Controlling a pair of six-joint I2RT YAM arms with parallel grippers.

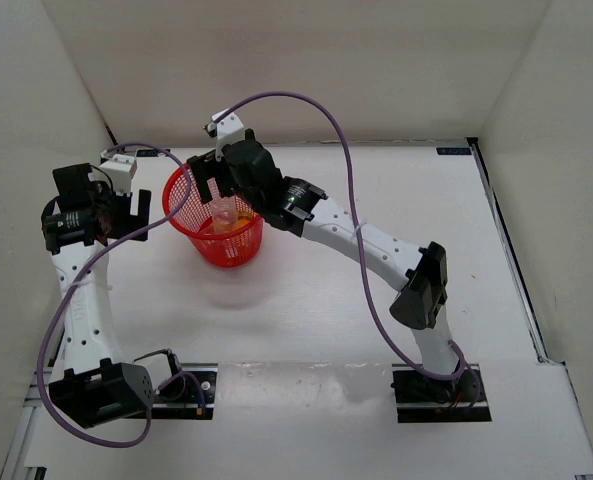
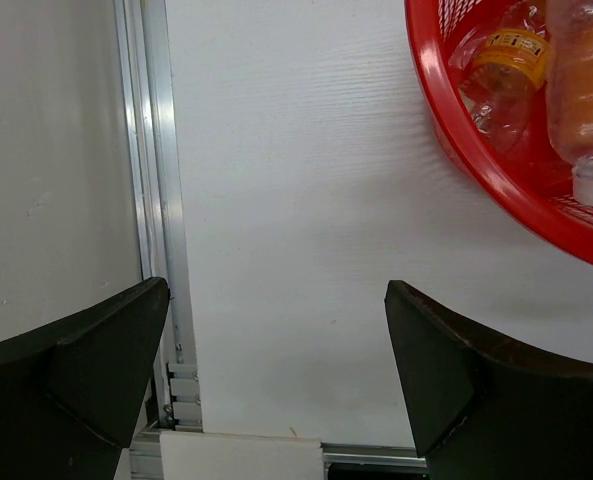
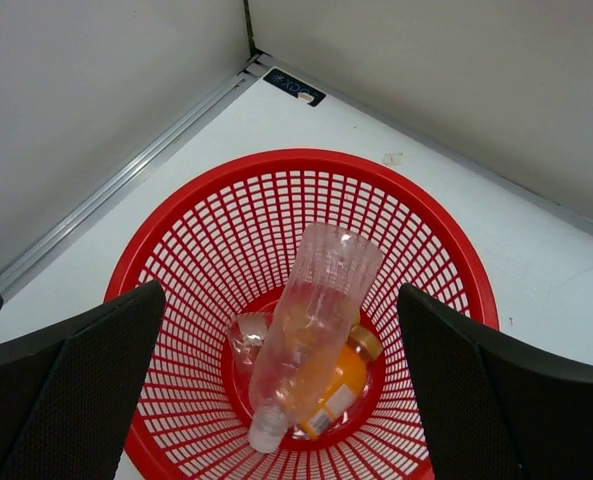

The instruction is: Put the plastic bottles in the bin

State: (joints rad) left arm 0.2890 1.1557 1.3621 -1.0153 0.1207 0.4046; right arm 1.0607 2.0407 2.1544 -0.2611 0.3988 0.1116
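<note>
Overhead, right end effector [image 3: 279, 290] agape above bin [image 3: 306, 157]

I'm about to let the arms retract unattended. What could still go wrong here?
The right gripper hangs open just above the bin, over the leaning clear bottle; a low pull-back might catch either and tip the bin. A purple cable drapes by the rim and might snag it.

We look down on a white table [image 1: 316, 310] boxed by plain white walls [image 1: 376, 60] left, far and right, aluminium rails [image 2: 154, 140] edging it.
</note>
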